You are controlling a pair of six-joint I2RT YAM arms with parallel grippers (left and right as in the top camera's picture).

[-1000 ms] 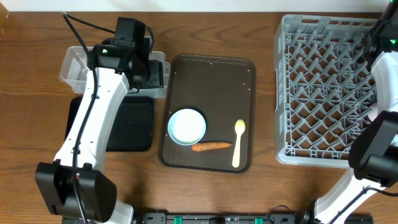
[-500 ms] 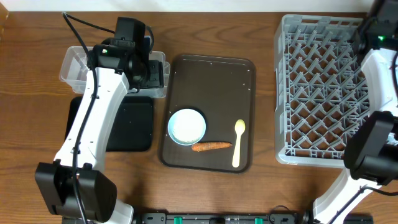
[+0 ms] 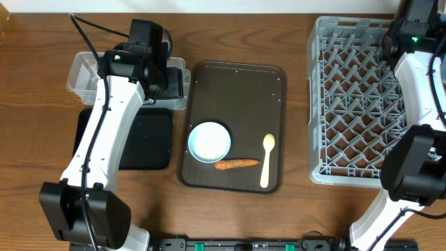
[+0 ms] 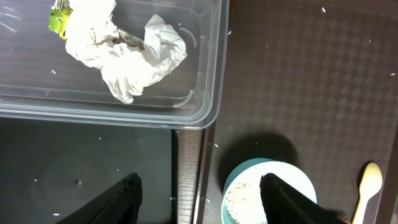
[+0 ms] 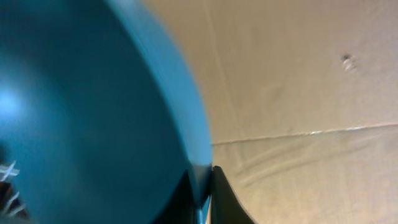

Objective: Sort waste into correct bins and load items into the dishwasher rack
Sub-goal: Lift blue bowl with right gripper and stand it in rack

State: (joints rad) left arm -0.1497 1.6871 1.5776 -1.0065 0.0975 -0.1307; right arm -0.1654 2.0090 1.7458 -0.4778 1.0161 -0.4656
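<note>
- Left claw [image 4: 202,208]: we see the fingers [image 4: 117,199] apart with nothing between them, hanging above the spot where the clear tub [image 4: 208,93], the black tray [image 4: 68,168] and the brown tray [image 4: 298,74] meet.
- Right claw [image 5: 202,194]: clamped on the rim of the large dark blue bowl [image 5: 87,118]. The bowl fills the left of the right wrist view, with a plain beige surface behind it.
- Right arm [image 3: 411,63]: over the far right corner of the dishwasher rack [image 3: 355,104]. We see nothing loaded in the rack.
- Clear tub, far left on the desk [image 3: 35,63]: the crumpled white tissue [image 4: 130,53] and the yellow-green wrapper [image 4: 59,18] lie inside, touching.
- Black tray: just near of the tub.
- Brown tray, centre: at its near end sits the light blue bowl [image 3: 210,141], holding rice grains [image 4: 239,198].
- Carrot piece [image 3: 236,164]: just near-right of that bowl.
- Pale yellow spoon [image 3: 267,160]: right of the carrot, with its bowl end pointing far.
</note>
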